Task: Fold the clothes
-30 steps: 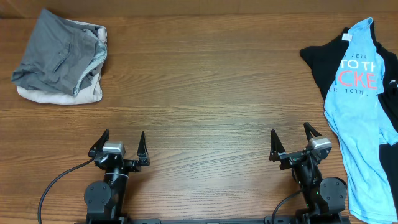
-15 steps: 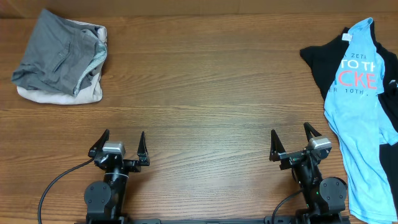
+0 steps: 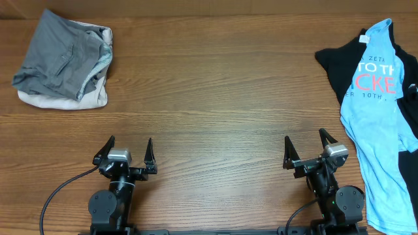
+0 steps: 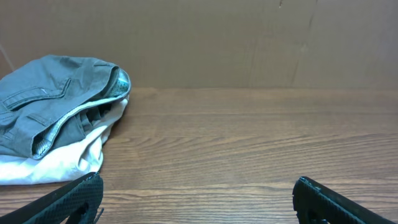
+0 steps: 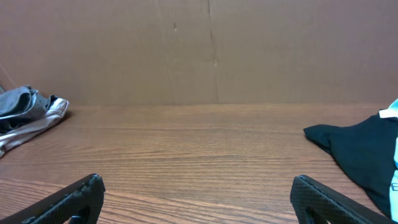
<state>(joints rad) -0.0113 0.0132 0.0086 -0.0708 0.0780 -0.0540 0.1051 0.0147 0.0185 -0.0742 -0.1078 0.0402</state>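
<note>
The dark grey shorts (image 3: pixel 55 55) lie bunched on top of the beige shorts (image 3: pixel 78 99) at the far left of the table; both show in the left wrist view, grey shorts (image 4: pixel 43 106) over beige shorts (image 4: pixel 56 162). The light blue lettered T-shirt (image 3: pixel 379 98) lies over a black garment (image 3: pixel 334 72) at the right edge; the black garment shows in the right wrist view (image 5: pixel 354 146). My left gripper (image 3: pixel 125 151) is open and empty at the near left. My right gripper (image 3: pixel 305 149) is open and empty at the near right, just left of the T-shirt.
The wooden table (image 3: pixel 215 98) stretches between the two piles. A brown cardboard wall (image 4: pixel 249 43) stands along the table's far edge. A black cable (image 3: pixel 55 196) runs from the left gripper.
</note>
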